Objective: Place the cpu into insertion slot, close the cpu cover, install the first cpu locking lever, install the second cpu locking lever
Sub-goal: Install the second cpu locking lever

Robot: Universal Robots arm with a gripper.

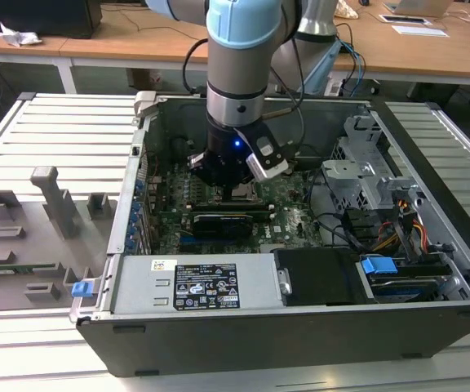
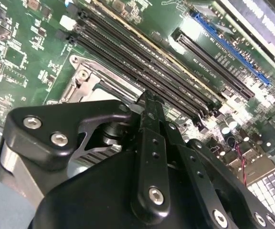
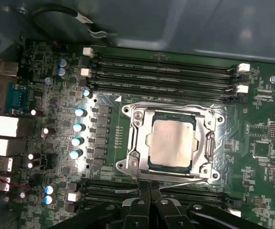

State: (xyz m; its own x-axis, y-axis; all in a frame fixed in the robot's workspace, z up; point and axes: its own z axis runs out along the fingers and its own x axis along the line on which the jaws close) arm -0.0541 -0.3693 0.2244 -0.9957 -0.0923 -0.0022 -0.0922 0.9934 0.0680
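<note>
Item: cpu (image 3: 172,142), flat square chip with a pale silver-beige metal top, seated in the insertion slot (image 3: 153,114) at the middle of the green board (image 3: 56,102), inside the open computer case (image 1: 431,188) standing on the slatted surface (image 1: 47,131). The chip lies level and square to the socket, its top clean and evenly lit. The cpu cover (image 3: 208,143), a thin silver frame with a square cut-out, appears to lie down around the chip, leaving the top exposed. A thin metal lever (image 3: 175,181) runs along the socket edge nearest the gripper (image 3: 150,191), which hangs just beside that edge with its fingers drawn narrow, nearly together, holding nothing. In the exterior view the arm (image 1: 243,49) stands upright over the board. Risks, as judgement: the narrow fingertips could slip off the thin lever and strike the memory slots (image 3: 161,71) beside the socket; pressing at a tilt could bend the lever or leave it unhooked, so the cover would not clamp the chip.
</note>
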